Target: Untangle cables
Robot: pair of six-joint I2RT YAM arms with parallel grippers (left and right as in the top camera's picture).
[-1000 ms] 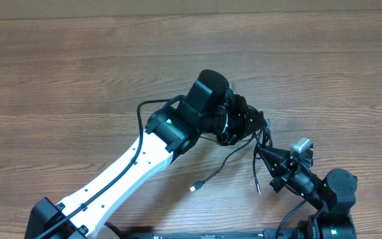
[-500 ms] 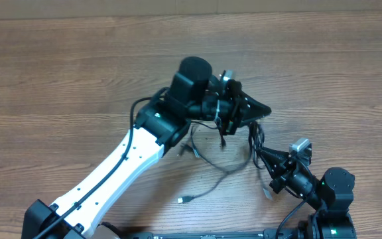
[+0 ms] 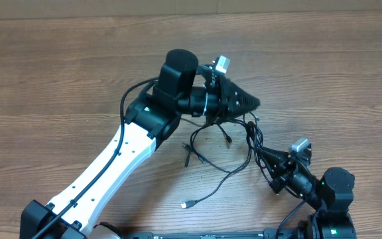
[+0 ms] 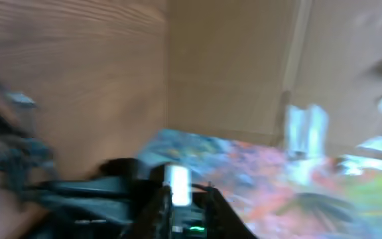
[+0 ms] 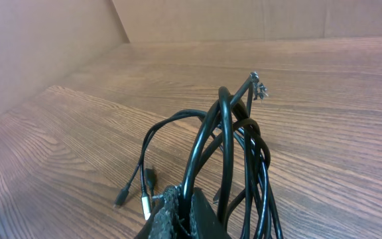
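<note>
Right gripper (image 3: 267, 159): at 5 o'clock, I am holding it clamped on the cables (image 5: 225, 143).
Cables: the bundle is running from that grip toward 11 o'clock, with one strand trailing toward 8 o'clock and its plug (image 3: 186, 205) lying on the table (image 3: 58, 79).
Left gripper (image 3: 252, 103): hovering at the bundle's far end. Its jaws are slightly open; I cannot tell whether they are moving.

A wooden table (image 3: 58, 73) with brown, streaky grain fills the overhead view under soft, even light. A tan board (image 3: 178, 5) runs along its far edge. In the right wrist view a far panel (image 5: 257, 18) and a side panel (image 5: 38, 46), both plain tan, stand upright and meet in a corner. The left wrist view is smeared: wood grain, a tan wall (image 4: 224, 66), and colourful and bright patches too blurred to name.
</note>
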